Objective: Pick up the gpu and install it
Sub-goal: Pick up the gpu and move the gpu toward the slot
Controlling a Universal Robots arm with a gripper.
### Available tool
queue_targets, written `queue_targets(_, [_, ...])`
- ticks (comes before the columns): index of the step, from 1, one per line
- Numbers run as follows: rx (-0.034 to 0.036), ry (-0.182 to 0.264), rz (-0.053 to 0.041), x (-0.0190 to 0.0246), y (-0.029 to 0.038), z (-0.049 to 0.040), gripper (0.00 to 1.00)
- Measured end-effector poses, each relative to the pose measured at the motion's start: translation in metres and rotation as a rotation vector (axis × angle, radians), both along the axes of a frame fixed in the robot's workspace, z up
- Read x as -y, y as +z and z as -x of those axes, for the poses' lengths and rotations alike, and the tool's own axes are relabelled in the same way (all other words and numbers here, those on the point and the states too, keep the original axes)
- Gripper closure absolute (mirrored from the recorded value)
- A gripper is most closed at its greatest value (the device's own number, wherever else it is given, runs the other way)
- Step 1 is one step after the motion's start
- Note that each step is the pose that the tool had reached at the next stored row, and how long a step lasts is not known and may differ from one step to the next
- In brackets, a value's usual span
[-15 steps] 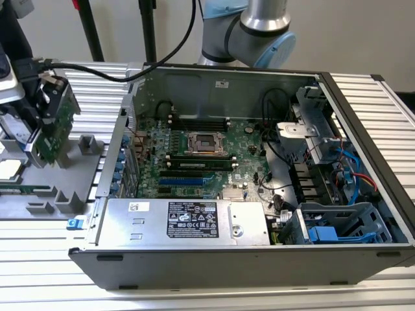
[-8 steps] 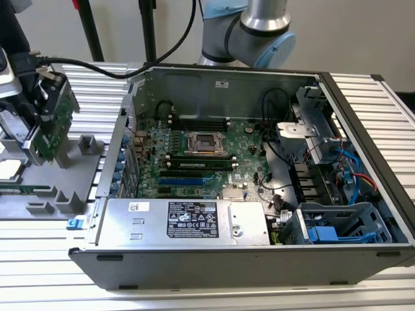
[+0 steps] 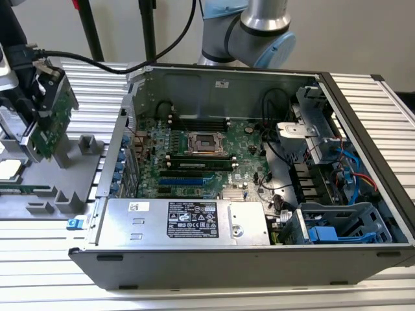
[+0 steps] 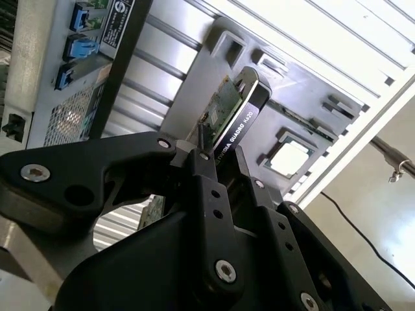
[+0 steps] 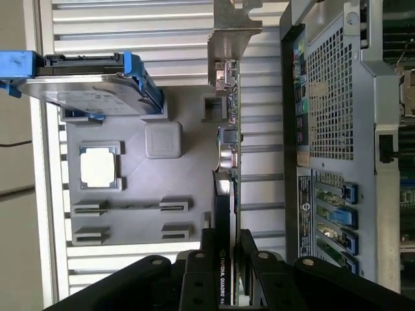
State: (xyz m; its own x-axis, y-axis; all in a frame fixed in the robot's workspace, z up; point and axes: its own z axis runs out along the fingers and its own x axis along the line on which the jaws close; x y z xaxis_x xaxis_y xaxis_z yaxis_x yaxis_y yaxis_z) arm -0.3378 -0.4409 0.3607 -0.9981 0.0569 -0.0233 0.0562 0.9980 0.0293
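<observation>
You see the matte black gripper pinching the thin rectangular gpu, green circuit board on one face and smooth black cover with small white print on the other, its silver bracket partly cut off in the first wrist view, above the grey moulded plastic tray beside the open metal computer case.

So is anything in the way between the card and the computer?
The gripper holds the gpu above the tray, outside the case. The case's side wall stands between it and the motherboard, but the case is open on top and nothing visible covers the slots.
</observation>
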Motion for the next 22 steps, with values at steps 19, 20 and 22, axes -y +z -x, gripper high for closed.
queue_targets(19, [0.0000, 0.000, 0.0000, 0.0000, 0.0187, 0.0000, 1.00])
queue_targets(20, [0.0000, 0.000, 0.0000, 0.0000, 0.0198, 0.0000, 1.00])
queue_targets(22, [0.0001, 0.000, -0.0001, 0.0000, 0.0220, 0.0000, 1.00])
